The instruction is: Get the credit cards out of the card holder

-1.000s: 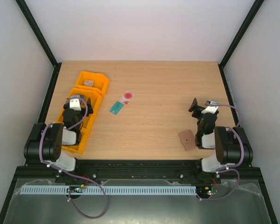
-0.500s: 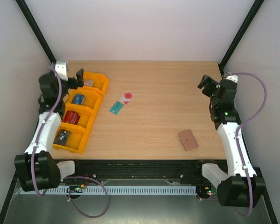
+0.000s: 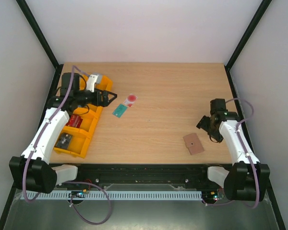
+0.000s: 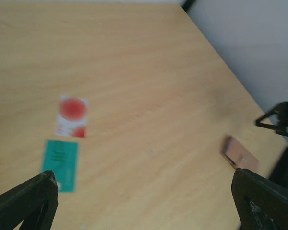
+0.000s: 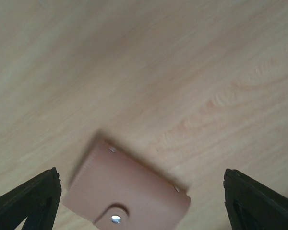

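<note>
Arms swung inward: right jaws near holder (image 3: 193, 143), 5 o'clock; left jaws toward cards (image 3: 119, 110), 10 o'clock. Both jaws wide open, empty. Cards already out; task seemingly done.

Light: bright, even, from overhead.
Shadows: soft, thin, beneath the card holder (image 5: 134, 187).
Blur: left wrist view soft, far edge smeared.

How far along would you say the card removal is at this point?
Done: the teal card and white-pink card lie on the table, away from the closed card holder. In hand: nothing; left hand and right hand are both open. Left: seemingly nothing.
</note>
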### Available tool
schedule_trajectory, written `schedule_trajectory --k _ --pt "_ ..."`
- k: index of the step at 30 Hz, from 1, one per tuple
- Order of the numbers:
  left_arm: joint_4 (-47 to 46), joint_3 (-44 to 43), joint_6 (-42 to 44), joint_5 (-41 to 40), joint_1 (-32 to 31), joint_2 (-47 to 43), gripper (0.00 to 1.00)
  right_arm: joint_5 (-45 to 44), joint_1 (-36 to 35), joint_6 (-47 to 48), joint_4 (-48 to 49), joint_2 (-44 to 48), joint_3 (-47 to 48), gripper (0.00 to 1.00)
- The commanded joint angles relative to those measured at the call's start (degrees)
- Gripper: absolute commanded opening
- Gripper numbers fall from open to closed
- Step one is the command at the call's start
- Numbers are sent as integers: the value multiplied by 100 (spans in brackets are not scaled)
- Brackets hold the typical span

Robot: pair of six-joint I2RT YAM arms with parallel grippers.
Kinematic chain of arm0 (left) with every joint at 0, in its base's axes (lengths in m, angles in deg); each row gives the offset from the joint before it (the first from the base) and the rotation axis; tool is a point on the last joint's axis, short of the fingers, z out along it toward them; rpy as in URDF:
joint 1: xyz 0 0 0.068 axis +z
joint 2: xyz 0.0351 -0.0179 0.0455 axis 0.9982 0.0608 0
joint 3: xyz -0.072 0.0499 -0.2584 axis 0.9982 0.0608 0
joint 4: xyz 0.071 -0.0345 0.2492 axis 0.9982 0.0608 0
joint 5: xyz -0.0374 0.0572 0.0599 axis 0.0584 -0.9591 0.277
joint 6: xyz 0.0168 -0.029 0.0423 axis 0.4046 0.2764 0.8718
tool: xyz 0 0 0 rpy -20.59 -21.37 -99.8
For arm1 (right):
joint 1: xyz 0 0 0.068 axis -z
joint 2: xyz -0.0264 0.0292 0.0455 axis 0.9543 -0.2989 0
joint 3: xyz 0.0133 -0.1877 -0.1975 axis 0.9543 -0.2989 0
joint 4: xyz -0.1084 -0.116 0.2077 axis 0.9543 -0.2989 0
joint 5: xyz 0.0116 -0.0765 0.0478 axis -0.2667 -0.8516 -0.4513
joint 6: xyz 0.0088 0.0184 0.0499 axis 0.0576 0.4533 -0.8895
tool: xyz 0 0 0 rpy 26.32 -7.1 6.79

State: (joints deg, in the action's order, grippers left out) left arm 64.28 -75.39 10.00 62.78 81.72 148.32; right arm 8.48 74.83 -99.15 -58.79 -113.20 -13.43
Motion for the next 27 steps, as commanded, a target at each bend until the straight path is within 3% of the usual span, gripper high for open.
schedule_trajectory --k 1,6,11,18,22,24,27 --pt "577 42 -246 555 -299 3 99 354 -46 -396 -730 -117 -590 87" --pt "661 -13 -210 377 -476 173 99 868 -90 -739 -572 -377 -859 82" --pt "704 -31 -160 459 -524 263 99 1475 -292 -1460 200 -302 -2067 73" --pt "912 -295 -9 433 -515 520 99 2028 -1289 -3988 2312 125 -2486 60" --pt "1005 -404 99 406 -520 611 99 1618 -2636 -5244 3693 -478 -1946 61" --pt "988 -386 123 382 -521 619 99 1330 -2986 -4859 3421 -1017 -1020 63" --pt "1010 -351 180 294 -520 612 99 547 -3263 -3832 2225 -1425 177 69"
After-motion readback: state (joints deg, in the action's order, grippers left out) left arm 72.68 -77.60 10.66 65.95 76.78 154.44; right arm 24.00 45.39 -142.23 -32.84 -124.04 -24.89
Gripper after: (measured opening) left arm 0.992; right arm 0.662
